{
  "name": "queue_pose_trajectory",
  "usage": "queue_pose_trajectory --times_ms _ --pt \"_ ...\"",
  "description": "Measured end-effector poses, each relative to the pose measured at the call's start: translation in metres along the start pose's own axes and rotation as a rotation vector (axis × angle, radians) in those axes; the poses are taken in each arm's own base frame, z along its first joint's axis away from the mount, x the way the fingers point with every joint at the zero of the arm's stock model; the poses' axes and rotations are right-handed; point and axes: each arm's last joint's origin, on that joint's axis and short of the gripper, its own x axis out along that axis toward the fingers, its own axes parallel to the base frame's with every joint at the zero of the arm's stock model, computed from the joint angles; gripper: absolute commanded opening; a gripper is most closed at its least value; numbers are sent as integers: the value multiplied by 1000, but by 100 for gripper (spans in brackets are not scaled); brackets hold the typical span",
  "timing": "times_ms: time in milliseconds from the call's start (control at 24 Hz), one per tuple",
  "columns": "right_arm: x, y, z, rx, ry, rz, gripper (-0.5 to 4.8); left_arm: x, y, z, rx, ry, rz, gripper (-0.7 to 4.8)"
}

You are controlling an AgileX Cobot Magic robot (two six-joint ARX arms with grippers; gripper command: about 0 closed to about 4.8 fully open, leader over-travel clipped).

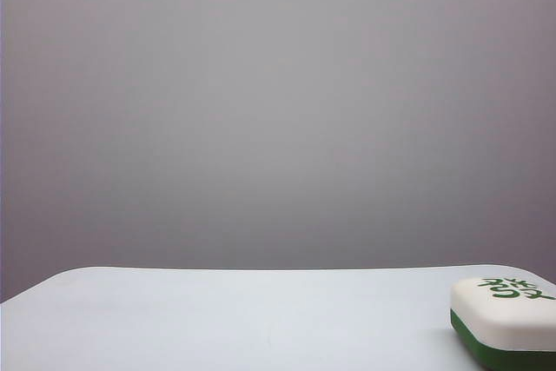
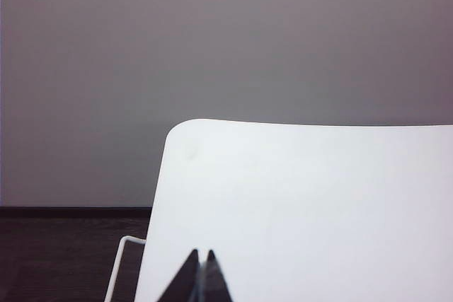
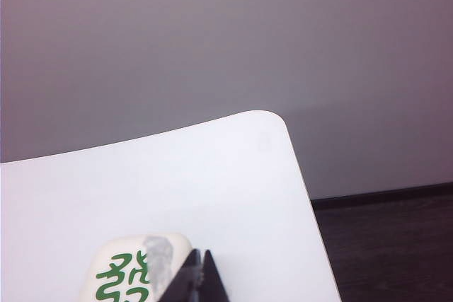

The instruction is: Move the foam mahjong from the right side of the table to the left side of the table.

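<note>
The foam mahjong (image 1: 504, 314) lies flat at the right end of the white table (image 1: 226, 319), white on top with a dark green base and a green character on its face. Neither arm shows in the exterior view. In the right wrist view my right gripper (image 3: 201, 253) is shut, its dark tips pressed together just beside the foam mahjong (image 3: 131, 270), with nothing between them. In the left wrist view my left gripper (image 2: 202, 253) is shut and empty over the bare table (image 2: 304, 203) near a rounded far corner.
A plain grey wall stands behind the table. A thin white frame (image 2: 120, 266) and dark floor (image 2: 64, 252) show past the table's left edge. Dark floor (image 3: 389, 245) also lies beyond the right edge.
</note>
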Motion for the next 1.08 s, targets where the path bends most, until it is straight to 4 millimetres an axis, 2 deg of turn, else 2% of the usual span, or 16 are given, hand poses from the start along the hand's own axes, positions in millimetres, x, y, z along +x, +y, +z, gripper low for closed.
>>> queue_pose_trajectory --times_ms 375,500,584,626,792,834,917,1001,1084 --pt "0 0 0 0 0 1 -5 0 0 2 -12 -18 -14 -5" --pt "0 1 2 45 -21 10 -5 -4 -2 16 -101 -61 -71 -5" --pt "0 2 8 110 -80 20 -5 -9 -1 30 -147 -111 -63 -5" --pt "-2 3 17 165 -181 23 -5 -15 1 44 -171 -162 -29 -5" --pt "-13 4 47 210 -303 -32 -5 -19 3 80 -168 -175 5 -5" --pt "-16 5 53 222 -319 -40 -5 -16 3 97 -127 -156 9 -5" --pt "-19 6 61 224 -315 -45 -5 -11 2 116 -44 -138 -1 -5" --pt "-23 9 83 221 -312 -58 -5 -1 -1 148 89 -87 -61 -4" --pt "-20 11 98 205 -283 -81 -5 8 -4 173 133 -75 -147 -4"
